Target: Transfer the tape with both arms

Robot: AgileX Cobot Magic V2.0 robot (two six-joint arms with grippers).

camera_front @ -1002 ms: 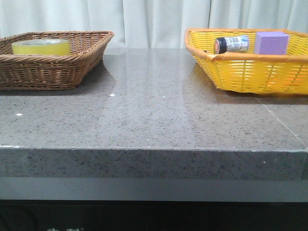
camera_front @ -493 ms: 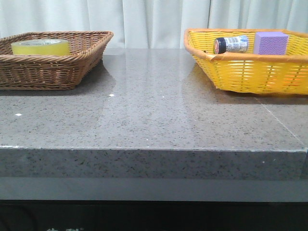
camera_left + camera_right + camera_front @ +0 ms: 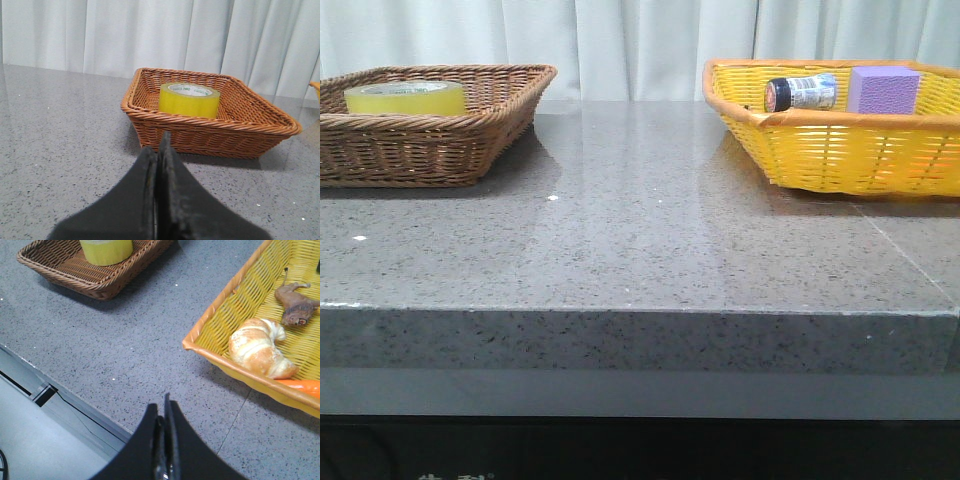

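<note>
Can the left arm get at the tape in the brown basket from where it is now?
Probably yes. The tape stands alone in the brown basket, open from above, with bare table between it and the left hand. The hand is shut, so it must open and clear the near rim first.
</note>
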